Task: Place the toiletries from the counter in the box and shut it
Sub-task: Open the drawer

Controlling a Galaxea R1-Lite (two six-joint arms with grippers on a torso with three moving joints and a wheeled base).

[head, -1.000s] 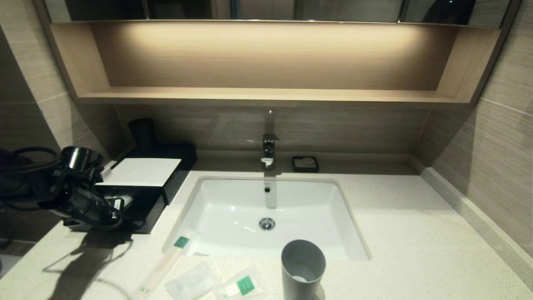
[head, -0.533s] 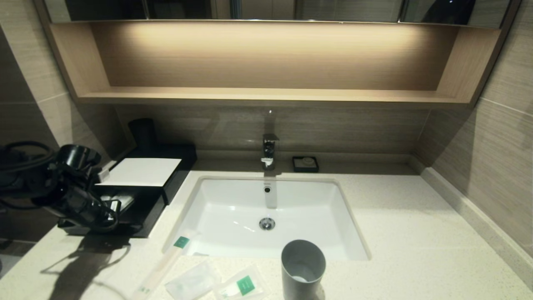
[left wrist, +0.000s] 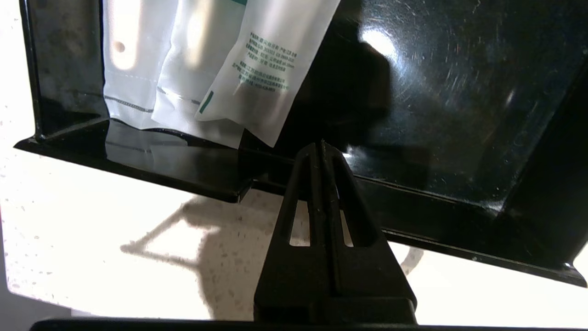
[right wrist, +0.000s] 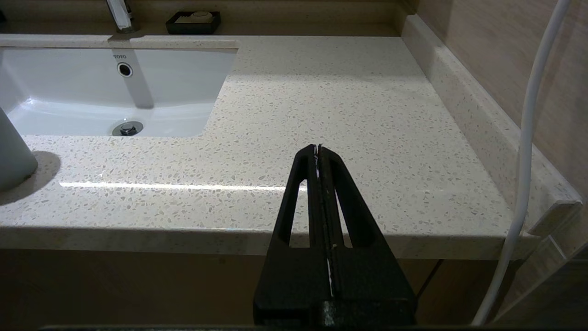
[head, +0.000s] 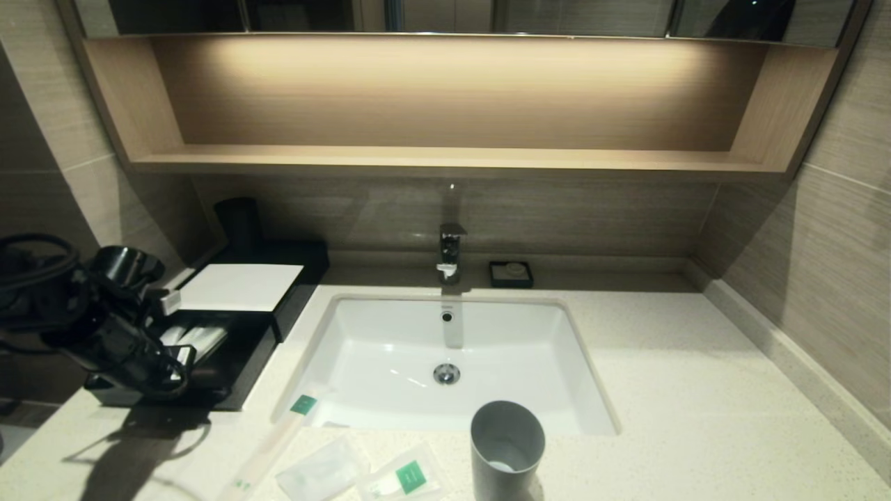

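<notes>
The black box with a white top panel (head: 240,287) stands at the counter's (head: 682,390) back left. Its drawer (head: 233,372) is pulled out, with white packets (head: 198,341) lying inside; they also show in the left wrist view (left wrist: 257,82). My left gripper (head: 174,369) is shut, its tips (left wrist: 320,146) over the drawer's front wall (left wrist: 183,170). The long wrapped stick (head: 271,442), a clear sachet (head: 320,472) and the green-square sachet (head: 404,479) lie on the counter's front edge. My right gripper (right wrist: 318,148) is shut and empty, parked off the counter's front right.
A grey tumbler cup (head: 507,445) stands right of the sachets, in front of the white basin (head: 390,348). A faucet (head: 450,250) and a small black soap dish (head: 510,273) are behind the basin. A dark cup (head: 238,223) stands behind the box. A wooden shelf overhangs.
My left gripper has moved toward the counter's front, and the drawer has slid further out with it, uncovering more of the packets. The toiletries and the right arm have not moved.
</notes>
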